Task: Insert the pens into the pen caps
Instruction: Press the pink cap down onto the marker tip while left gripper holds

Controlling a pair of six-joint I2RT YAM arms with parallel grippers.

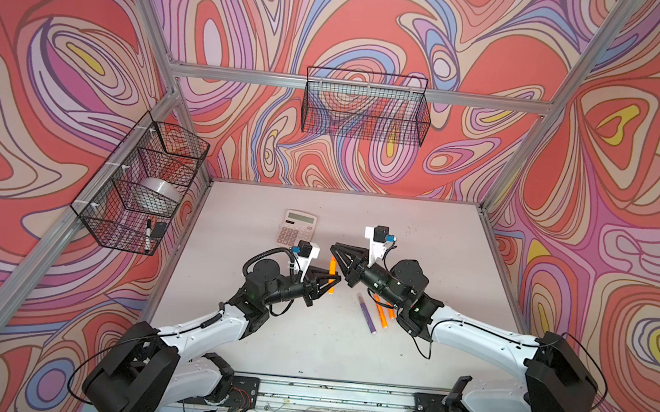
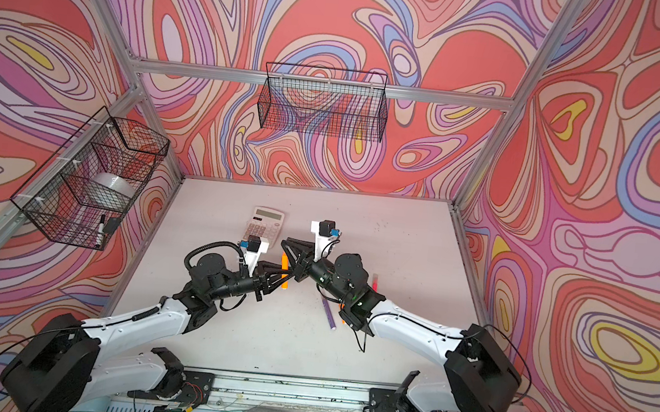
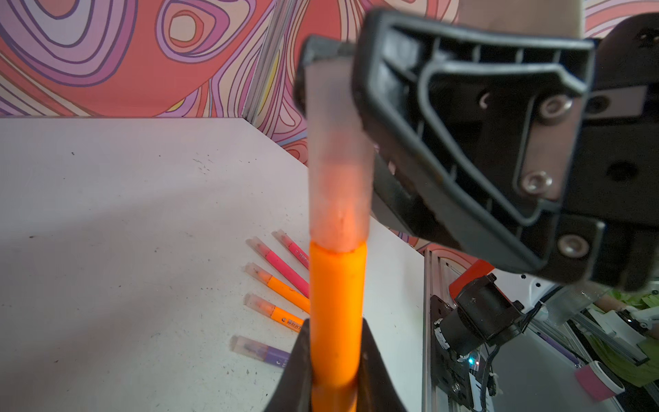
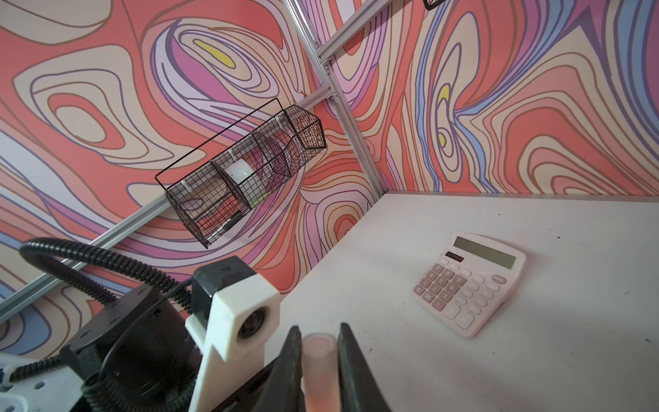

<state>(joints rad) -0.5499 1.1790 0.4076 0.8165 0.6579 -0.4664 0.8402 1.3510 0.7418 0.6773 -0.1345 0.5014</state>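
- Fingers of the left end effector (image 3: 335, 326) are pinching the orange pen (image 3: 337, 285) by its barrel, holding it above the bench (image 3: 124, 214).
- A translucent pen cap (image 3: 337, 160) is sitting over that pen's tip.
- The right end effector (image 4: 320, 337) is flanking the cap; whether it is pressing or loose cannot be told.
- Five capped pens (image 3: 285, 288) are lying together on the bench.

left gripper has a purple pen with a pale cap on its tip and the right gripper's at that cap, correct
No, the left gripper holds an orange pen, not a purple one, as the left wrist view shows; the purple pen lies on the table. The rest is right: a pale cap sits on the orange pen's tip, with the right gripper flanking that cap.
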